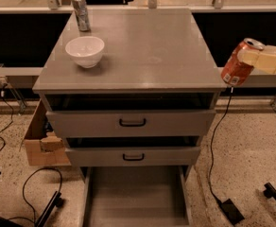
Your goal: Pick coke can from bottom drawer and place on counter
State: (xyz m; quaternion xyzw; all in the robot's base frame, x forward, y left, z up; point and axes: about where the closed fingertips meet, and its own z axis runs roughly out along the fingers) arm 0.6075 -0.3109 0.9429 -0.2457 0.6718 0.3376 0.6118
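Off the right edge of the counter [147, 46], the coke can [233, 68] hangs in the air, a little above the level of the counter's surface and just beside its front right corner without touching it. It is red-orange with a silver top and leans, top tipped to the right. The pincer [246, 56], cream-coloured, reaches in from the right edge of the view and is clamped around the can's upper part, so the can's lower half sticks out to the left of and below it.

On the counter, well apart from the can, a white bowl [85, 51] sits near the front left, and a taller silver can [81, 12] stands upright behind it at the back left corner.

Below, two drawers with black handles are slightly open. The bottom drawer [135, 193] is pulled far out, showing its flat grey floor. A cardboard box [39, 143] sits on the speckled floor left of the cabinet.
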